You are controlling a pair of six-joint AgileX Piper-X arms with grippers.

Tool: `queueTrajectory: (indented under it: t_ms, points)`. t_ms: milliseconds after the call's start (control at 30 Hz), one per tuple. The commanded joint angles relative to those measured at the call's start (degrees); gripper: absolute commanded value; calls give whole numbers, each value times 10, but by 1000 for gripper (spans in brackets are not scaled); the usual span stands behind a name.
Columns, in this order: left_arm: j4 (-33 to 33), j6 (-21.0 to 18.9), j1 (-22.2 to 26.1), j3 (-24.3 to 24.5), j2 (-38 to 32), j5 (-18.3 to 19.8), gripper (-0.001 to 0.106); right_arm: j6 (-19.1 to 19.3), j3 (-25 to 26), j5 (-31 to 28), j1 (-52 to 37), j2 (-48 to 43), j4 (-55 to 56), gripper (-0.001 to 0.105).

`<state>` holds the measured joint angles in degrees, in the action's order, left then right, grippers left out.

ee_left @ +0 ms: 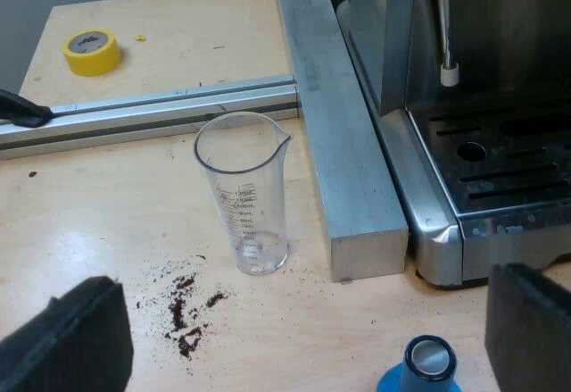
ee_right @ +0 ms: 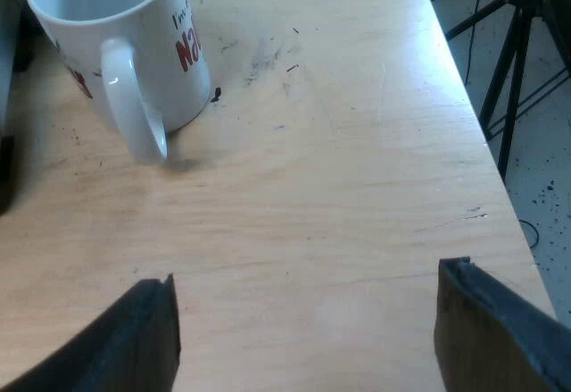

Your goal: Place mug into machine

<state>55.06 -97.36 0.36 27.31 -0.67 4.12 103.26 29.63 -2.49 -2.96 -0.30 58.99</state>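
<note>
A white mug [ee_right: 125, 48] with red lettering stands upright on the wooden table, its handle turned toward my right gripper [ee_right: 308, 321]. That gripper is open, a short way back from the mug, with nothing between its fingers. My left gripper [ee_left: 308, 329] is open too, hovering over the table near a clear measuring glass [ee_left: 243, 191] and a blue tamper [ee_left: 421, 367]. The espresso machine [ee_left: 482, 97] stands beside them, its drip tray [ee_left: 500, 178] bare and its steam wand [ee_left: 446, 26] hanging above it.
Two metal rails [ee_left: 343, 142] lie on the table along the machine and across behind the glass. A roll of yellow tape [ee_left: 92, 52] sits beyond them. Spilled coffee grounds [ee_left: 186, 307] lie by the glass. The table's edge [ee_right: 482, 142] runs near the right gripper, with floor beyond.
</note>
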Motion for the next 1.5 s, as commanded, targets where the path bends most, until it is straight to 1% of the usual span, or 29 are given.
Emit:
queueTrajectory:
  t_ms: [33, 100, 600, 667, 733, 800, 867, 933, 967, 1033, 1067, 1133, 1167, 1233, 1333, 1367, 1433, 1500]
  points:
    - [-10, -1, 1, -1, -80, 12, 81, 2, 4, 2, 0, -26, -4, 62]
    - [-10, -1, 1, -1, -80, 21, 81, 2, 4, 2, 0, -26, -4, 62]
    - [-10, -2, 1, -1, -80, 24, 81, 1, 4, 2, 0, -26, -4, 62]
    - [-10, -5, 1, -1, -80, 40, 81, -5, 4, 2, 0, -26, -4, 62]
    - [-10, -5, 0, 1, -75, 70, 81, -3, 4, 2, 0, -25, -12, 62]
    - [-10, -6, -6, 7, -68, 79, 81, -3, 4, 2, 0, -24, -17, 62]
    - [-12, -6, -20, 14, -56, 86, 81, 3, 4, 17, 0, -24, -18, 62]
    - [-16, -6, -42, 21, -44, 100, 81, 12, 4, 51, 0, -24, -16, 62]
    - [-18, -6, -50, 22, -41, 105, 81, 12, 4, 57, 0, -24, -16, 62]
    - [-26, -5, -76, 22, -32, 142, 81, 12, 4, 81, 0, -24, -16, 62]
    - [-28, -4, -83, 22, -30, 147, 81, 12, 4, 84, 0, -24, -16, 62]
    - [-43, -1, -111, 22, -20, 183, 81, 12, 4, 110, 0, -17, -17, 62]
    - [-46, -1, -118, 22, -17, 192, 81, 12, 4, 122, 1, -12, -18, 62]
    - [-58, -1, -143, 22, -7, 223, 81, 12, 4, 140, 12, 6, -18, 62]
    - [-66, -1, -170, 19, 6, 244, 81, 12, 4, 140, 20, 16, -20, 62]
    - [-71, -1, -182, 14, 12, 249, 81, 30, 4, 140, 42, 39, -31, 62]
    - [-91, -1, -198, -1, 18, 259, 81, 47, 4, 138, 59, 56, -49, 62]
    - [-113, -1, -209, -18, 23, 265, 81, 51, 4, 130, 71, 70, -71, 62]
